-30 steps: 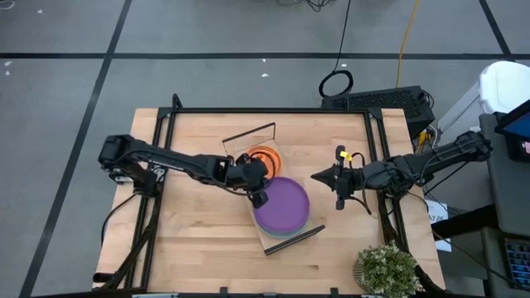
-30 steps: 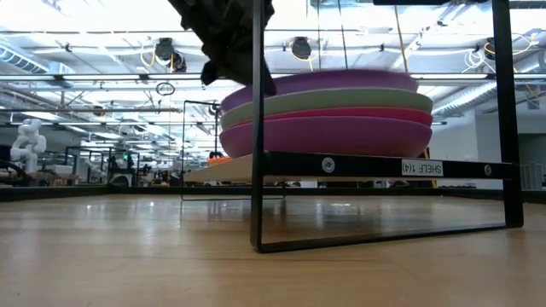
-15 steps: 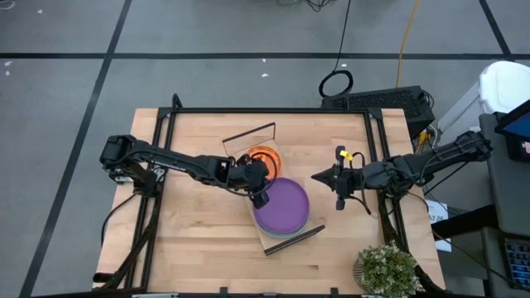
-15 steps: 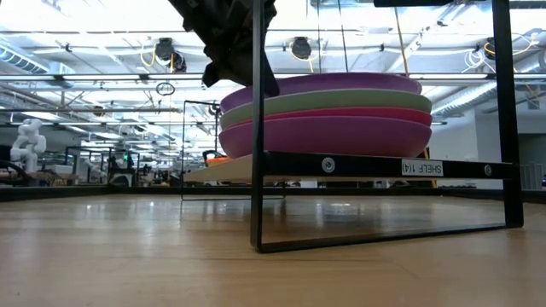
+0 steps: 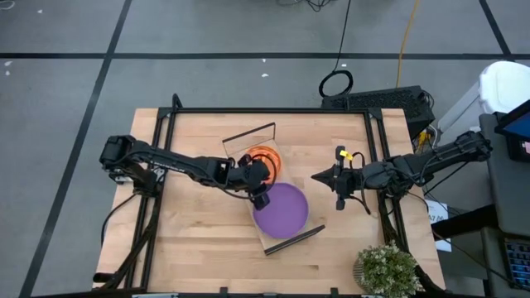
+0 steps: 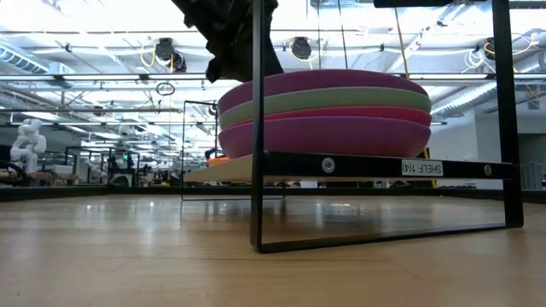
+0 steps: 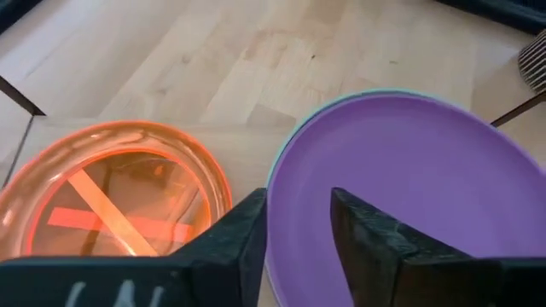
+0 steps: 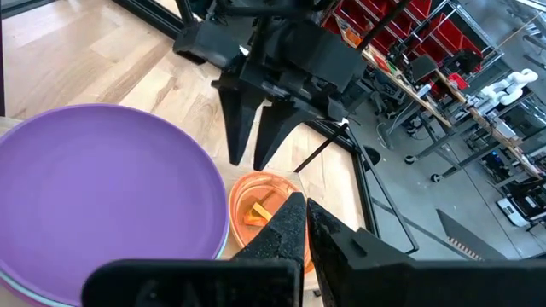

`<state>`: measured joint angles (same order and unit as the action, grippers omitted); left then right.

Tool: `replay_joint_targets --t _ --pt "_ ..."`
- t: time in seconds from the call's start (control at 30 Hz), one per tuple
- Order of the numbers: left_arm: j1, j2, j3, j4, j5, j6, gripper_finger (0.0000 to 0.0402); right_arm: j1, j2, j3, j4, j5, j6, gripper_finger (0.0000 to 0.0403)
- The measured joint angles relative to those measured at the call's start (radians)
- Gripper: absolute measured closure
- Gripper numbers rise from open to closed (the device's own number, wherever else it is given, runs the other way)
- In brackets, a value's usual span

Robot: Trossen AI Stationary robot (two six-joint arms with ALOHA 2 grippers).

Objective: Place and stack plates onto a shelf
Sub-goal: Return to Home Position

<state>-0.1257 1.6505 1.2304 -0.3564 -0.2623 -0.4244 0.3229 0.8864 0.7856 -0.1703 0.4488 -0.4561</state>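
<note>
A purple plate [image 5: 281, 209] tops a stack on the shelf [image 5: 277, 240], with a teal plate [image 6: 324, 101] under it and a magenta plate [image 6: 324, 132] at the bottom. A translucent orange divided plate [image 5: 263, 156] lies on the shelf's other end. My left gripper [image 5: 262, 195] is open. Its fingers [image 8: 237, 141] point down at the purple plate's rim on the side toward the orange plate; I see no contact. My right gripper [image 5: 315, 176] hovers shut to the right of the shelf, holding nothing.
A potted plant [image 5: 387, 269] stands at the table's near right corner. Black wire frames [image 6: 256, 128] rise at both short ends of the shelf. Bare wooden tabletop [image 5: 199, 240] lies to the left and near side of the shelf.
My left gripper has opened and let go of the purple plate. The rim it held has dropped, and the plate, tilted before, now lies level on the teal plate. The gripper has stayed at the rim.
</note>
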Motion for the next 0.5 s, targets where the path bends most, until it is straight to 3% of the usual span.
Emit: replay_joint_targets --t 0.3,0.5 --pt "-0.044 -0.104 0.000 0.001 -0.003 0.016 0.0259 0.000 0.000 0.000 -0.027 -0.004 0.044 0.0403" --pt "-0.173 -0.173 0.000 -0.056 -0.197 0.111 0.0259 0.000 0.001 0.000 -0.018 -0.005 0.132 0.0403"
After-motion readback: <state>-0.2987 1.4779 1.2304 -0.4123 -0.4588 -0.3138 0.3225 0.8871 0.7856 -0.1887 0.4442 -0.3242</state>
